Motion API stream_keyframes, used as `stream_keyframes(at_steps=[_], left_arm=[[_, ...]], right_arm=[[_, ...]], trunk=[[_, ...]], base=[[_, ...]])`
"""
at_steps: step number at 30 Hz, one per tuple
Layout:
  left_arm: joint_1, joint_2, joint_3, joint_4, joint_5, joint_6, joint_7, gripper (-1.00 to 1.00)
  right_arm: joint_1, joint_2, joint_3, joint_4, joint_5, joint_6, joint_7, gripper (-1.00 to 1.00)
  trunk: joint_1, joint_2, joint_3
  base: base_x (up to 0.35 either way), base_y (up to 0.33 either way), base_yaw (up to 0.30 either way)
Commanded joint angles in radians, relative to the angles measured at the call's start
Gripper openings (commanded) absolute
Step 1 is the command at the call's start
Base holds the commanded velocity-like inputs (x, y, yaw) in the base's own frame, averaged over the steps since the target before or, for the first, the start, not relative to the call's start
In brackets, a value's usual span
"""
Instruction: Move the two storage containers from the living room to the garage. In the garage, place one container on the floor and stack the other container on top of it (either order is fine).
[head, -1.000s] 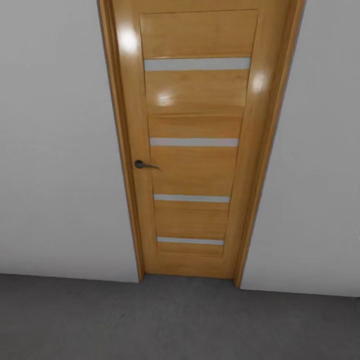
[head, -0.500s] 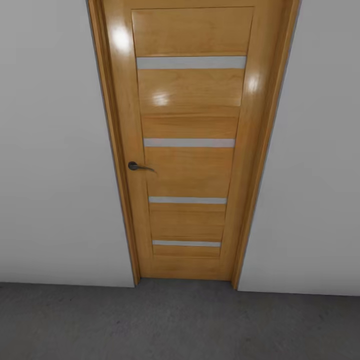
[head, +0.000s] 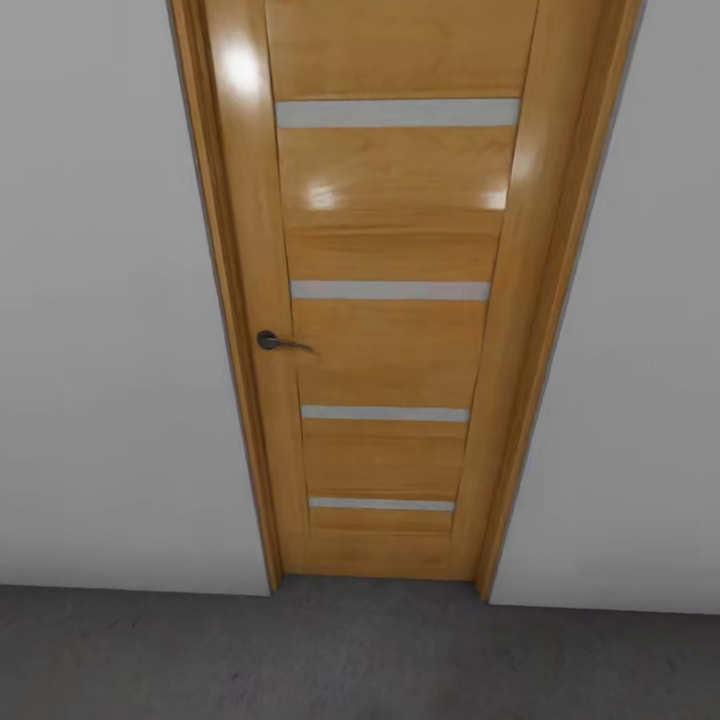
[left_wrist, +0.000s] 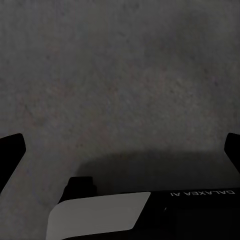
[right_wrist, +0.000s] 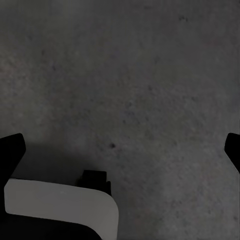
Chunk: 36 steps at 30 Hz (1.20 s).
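You face a shut wooden door (head: 385, 300) set in a white wall (head: 110, 350). The door is light, glossy wood with four pale horizontal strips across its middle panel, one above the other. A dark lever handle (head: 276, 342) sits on the door's left side, about halfway up the visible part, its lever pointing toward the middle of the door. The frame runs down both sides and meets the floor (head: 350, 660), which is dark grey, rough concrete lying as a band along the bottom of the head view. This is the garage side: white walls, grey floor, wooden door.

Your left gripper (left_wrist: 120, 155) hangs over bare floor (left_wrist: 120, 75), pointing down at it. Its two dark fingers (left_wrist: 10, 152) sit at the far edges of the wrist view, wide apart, with nothing between them. A part of the robot's body with a white panel lies just under the gripper in that view, casting a soft shadow on the concrete.

Your right gripper (right_wrist: 120, 155) is likewise spread wide over the speckled floor (right_wrist: 130, 70), its fingers (right_wrist: 11, 152) at the opposite edges and nothing grasped. A white-topped part of the robot shows close beneath it.
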<state>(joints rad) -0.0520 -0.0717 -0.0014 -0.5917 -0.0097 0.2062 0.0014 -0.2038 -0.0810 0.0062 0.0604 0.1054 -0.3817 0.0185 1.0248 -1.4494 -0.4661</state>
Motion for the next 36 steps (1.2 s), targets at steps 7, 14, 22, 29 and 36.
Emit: stream_keyframes(at_steps=[7,14,22,29,36], left_arm=[[0.000,0.000,0.000,-0.002,-0.001,0.006,0.000,1.00],[0.000,0.000,0.000,-0.002,-0.001,0.006,0.000,1.00],[0.000,-0.001,0.000,-0.003,0.001,0.004,0.000,1.00],[-0.002,0.011,0.001,-0.025,0.004,-0.075,0.003,1.00],[-0.032,0.014,0.004,-0.127,0.004,-0.082,0.026,1.00]], right_arm=[[-0.002,0.000,0.000,0.004,0.009,-0.006,0.000,1.00],[-0.002,0.000,0.000,0.004,0.006,-0.006,0.000,1.00],[0.002,0.000,0.000,0.005,0.002,-0.008,0.000,1.00],[0.017,0.000,0.000,0.006,0.004,-0.025,0.001,1.00],[0.087,-0.001,0.000,0.008,0.000,-0.238,0.002,1.00]], trunk=[[0.000,-0.001,-0.001],[0.000,-0.001,-0.001],[0.000,-0.001,-0.001],[0.000,-0.001,-0.001],[0.000,-0.001,-0.001]], base=[[0.016,0.001,0.000],[0.000,0.000,0.000],[0.000,0.000,0.000],[0.000,0.000,0.000],[0.000,0.000,0.000]])
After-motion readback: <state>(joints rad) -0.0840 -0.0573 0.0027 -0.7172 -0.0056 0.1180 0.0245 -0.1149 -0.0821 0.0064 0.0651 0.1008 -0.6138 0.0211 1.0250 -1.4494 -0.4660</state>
